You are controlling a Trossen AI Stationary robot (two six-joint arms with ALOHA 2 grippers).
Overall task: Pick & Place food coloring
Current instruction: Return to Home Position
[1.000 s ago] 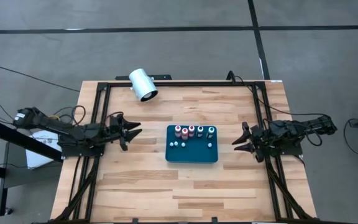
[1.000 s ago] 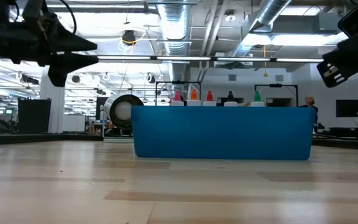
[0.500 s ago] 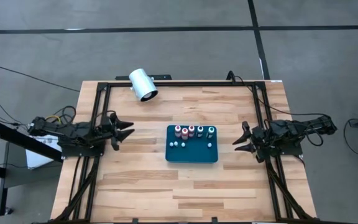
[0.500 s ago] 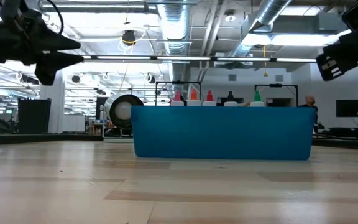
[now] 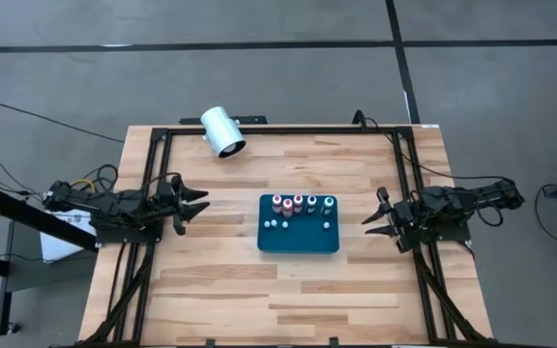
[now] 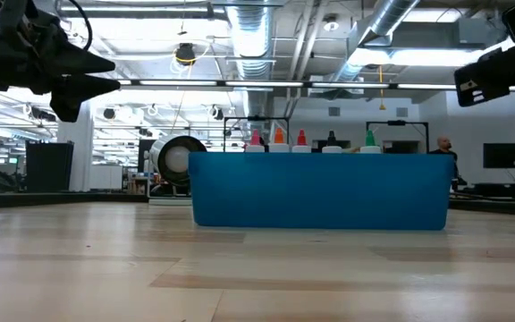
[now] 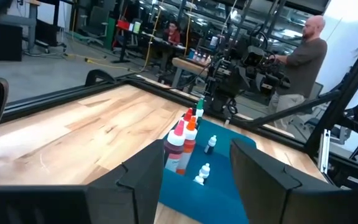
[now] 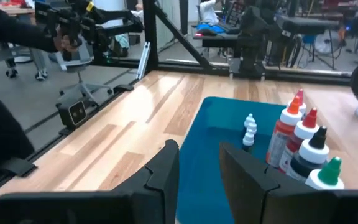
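Several small plastic food coloring (image 5: 298, 203) dropper bottles, cone-tipped, upright inside rectangular blue bin (image 5: 303, 240) mid plank-wood table (image 5: 259, 290). Left gripper (image 5: 199, 201) and right gripper (image 5: 373, 211) both spread, empty, flanking bin, well apart.

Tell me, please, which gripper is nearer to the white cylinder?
Left. The left gripper hangs at the table's left side, a short way from the white cylinder; the right gripper is across the table, beyond the blue bin.
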